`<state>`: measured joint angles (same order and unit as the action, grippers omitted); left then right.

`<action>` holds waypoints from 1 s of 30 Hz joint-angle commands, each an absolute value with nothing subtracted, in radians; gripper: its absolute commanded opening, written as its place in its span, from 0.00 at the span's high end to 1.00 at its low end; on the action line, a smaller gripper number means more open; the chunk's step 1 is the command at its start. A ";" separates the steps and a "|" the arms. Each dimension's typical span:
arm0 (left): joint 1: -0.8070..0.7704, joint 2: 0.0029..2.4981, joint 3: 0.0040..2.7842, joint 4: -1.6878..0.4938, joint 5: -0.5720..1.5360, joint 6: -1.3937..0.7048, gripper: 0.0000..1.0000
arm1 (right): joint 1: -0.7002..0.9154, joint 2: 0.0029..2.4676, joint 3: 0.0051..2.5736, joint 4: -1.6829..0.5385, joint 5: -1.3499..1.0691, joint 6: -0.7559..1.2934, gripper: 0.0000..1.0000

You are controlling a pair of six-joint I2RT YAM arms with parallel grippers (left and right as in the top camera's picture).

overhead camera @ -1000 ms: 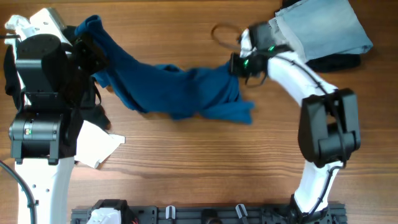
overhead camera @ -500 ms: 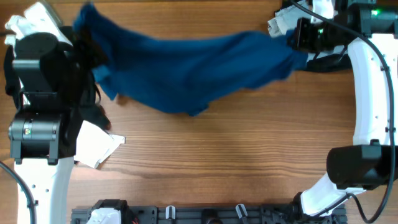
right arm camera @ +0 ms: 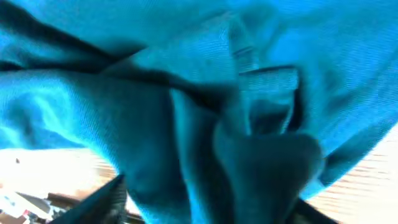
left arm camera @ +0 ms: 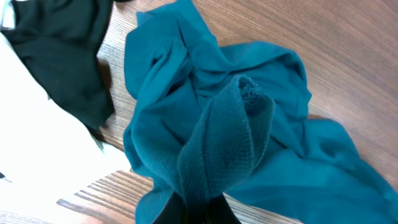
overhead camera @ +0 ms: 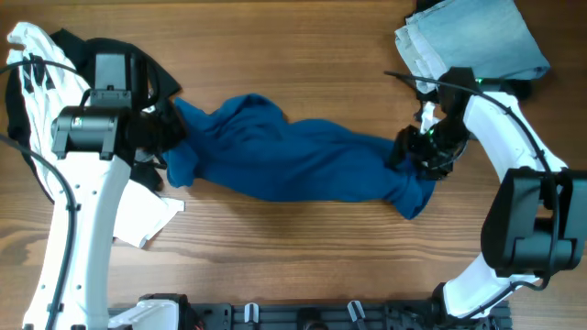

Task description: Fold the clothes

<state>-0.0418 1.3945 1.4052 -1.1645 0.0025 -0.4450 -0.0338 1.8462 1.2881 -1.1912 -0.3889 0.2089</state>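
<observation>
Left claw (overhead camera: 171, 137) is clenching a bunched fold of the deep-blue shirt (overhead camera: 293, 163). The left wrist view is showing cloth rising from between its dark fingers (left arm camera: 199, 214). Right claw (overhead camera: 417, 151) is sitting buried in the shirt's other end. Blurred folds are filling its wrist view, so its grip cannot be told. The shirt is lying crumpled across the middle of the wooden counter (overhead camera: 303, 266). A white garment (overhead camera: 27, 60) and a black tee (overhead camera: 160, 78) are lying at the far left corner. A folded pale-blue garment (overhead camera: 477, 37) is lying at the far right corner, partly cut off.
</observation>
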 commanded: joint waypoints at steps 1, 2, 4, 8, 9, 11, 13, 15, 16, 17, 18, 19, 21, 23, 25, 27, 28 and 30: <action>-0.037 1.401 1.406 -1.149 0.018 -0.422 0.96 | -0.031 1.809 1.319 -1.148 -0.446 0.182 0.27; -0.037 1.401 1.406 -1.146 0.018 -0.422 0.96 | -0.031 1.789 1.329 -1.134 -0.445 0.181 0.25; -0.037 1.401 1.406 -1.132 0.018 -0.422 0.96 | -0.031 1.724 1.340 -1.056 -0.408 0.180 0.12; -0.037 1.401 1.406 -1.091 0.019 -0.422 0.96 | -0.031 1.740 1.320 -0.990 -0.328 0.179 0.05; -0.037 1.401 1.406 -1.081 0.018 -0.422 0.96 | -0.031 1.764 1.313 -0.984 -0.328 0.179 0.05; -0.037 1.401 1.406 -1.071 0.018 -0.422 0.96 | -0.028 1.822 1.311 -0.972 -0.328 0.184 0.05; -0.037 1.401 1.406 -1.065 0.018 -0.422 0.96 | -0.028 1.871 1.311 -0.957 -0.328 0.184 0.05; -0.037 1.401 1.406 -1.062 0.018 -0.422 0.96 | -0.027 1.921 1.311 -0.933 -0.328 0.186 0.05; -0.037 1.401 1.406 -1.062 0.018 -0.422 0.96 | -0.027 1.940 1.311 -0.917 -0.328 0.188 0.05; -0.037 1.402 1.406 -1.061 0.018 -0.422 0.96 | -0.026 1.954 1.311 -0.904 -0.329 0.192 0.05; -0.037 1.403 1.406 -1.060 0.018 -0.422 0.96 | -0.025 1.965 1.311 -0.891 -0.329 0.199 0.06; -0.037 1.404 1.406 -1.058 0.018 -0.422 0.96 | -0.023 1.983 1.311 -0.871 -0.329 0.212 0.08; -0.037 1.404 1.406 -1.055 0.018 -0.422 0.96 | -0.019 1.994 1.311 -0.857 -0.329 0.214 0.21; -0.037 1.404 1.406 -1.050 0.018 -0.422 0.96 | -0.016 1.991 1.311 -0.825 -0.333 0.245 0.78; -0.037 1.404 1.406 -1.037 0.018 -0.422 0.96 | -0.017 1.971 1.317 -0.759 -0.375 0.273 0.96; -0.037 1.404 1.406 -1.007 0.018 -0.422 0.96 | -0.017 1.942 1.355 -0.741 -0.416 0.271 0.96; -0.037 1.404 1.406 -0.981 0.017 -0.417 0.96 | -0.017 1.928 1.380 -0.752 -0.416 0.264 0.96; -0.036 1.402 1.407 -0.911 0.014 -0.392 0.96 | -0.020 1.894 1.452 -0.793 -0.415 0.235 0.96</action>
<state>-0.0418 1.3972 1.4052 -0.9821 0.0105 -0.4393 -0.0216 1.9728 1.3453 -0.7643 -0.3752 0.2501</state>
